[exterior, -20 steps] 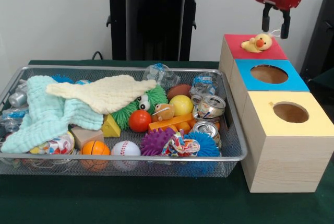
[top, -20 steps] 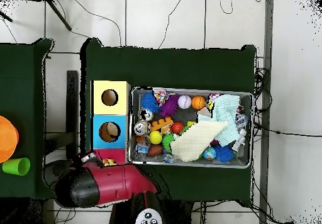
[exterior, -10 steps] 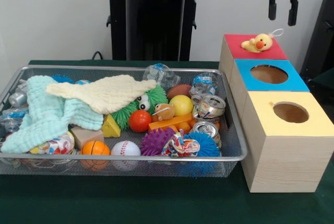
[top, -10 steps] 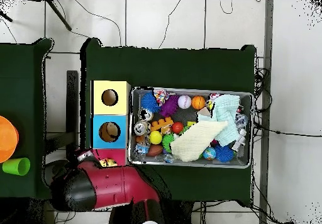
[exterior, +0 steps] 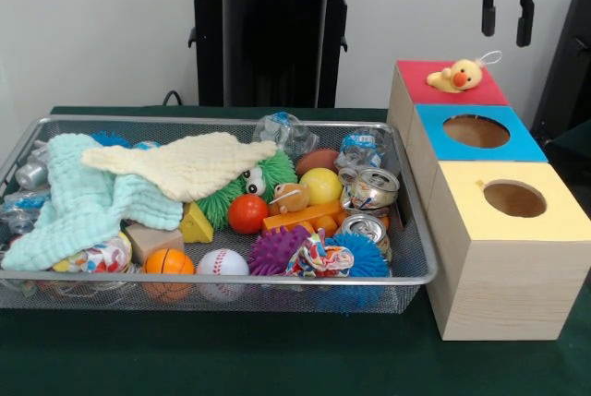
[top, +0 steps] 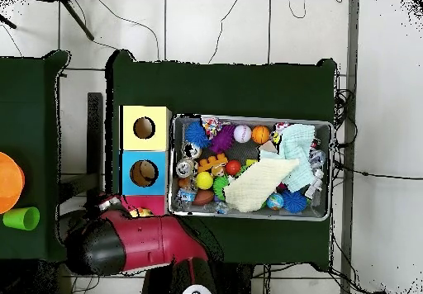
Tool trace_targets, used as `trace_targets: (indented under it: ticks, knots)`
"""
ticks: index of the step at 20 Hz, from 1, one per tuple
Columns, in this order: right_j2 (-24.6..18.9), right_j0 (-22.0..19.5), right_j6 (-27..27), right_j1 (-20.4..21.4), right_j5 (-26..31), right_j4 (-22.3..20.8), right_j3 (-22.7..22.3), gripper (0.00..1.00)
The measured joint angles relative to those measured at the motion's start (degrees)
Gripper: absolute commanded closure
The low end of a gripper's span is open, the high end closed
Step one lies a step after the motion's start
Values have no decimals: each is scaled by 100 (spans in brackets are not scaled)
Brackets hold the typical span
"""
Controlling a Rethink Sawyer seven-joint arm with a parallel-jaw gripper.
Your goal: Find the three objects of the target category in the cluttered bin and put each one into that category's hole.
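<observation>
Now claw sits slightly higher.

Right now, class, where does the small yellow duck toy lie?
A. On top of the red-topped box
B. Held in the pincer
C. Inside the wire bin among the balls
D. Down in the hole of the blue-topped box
A: the yellow duck toy rests on the red-topped box, with the open, empty pincer hanging above it.
</observation>
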State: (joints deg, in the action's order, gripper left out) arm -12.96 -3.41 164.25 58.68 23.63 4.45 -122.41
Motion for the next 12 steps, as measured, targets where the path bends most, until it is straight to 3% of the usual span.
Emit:
trace_targets:
  ticks: [12]
  knots:
    - [117, 415, 0, -399, -465, -357, -77, 0]
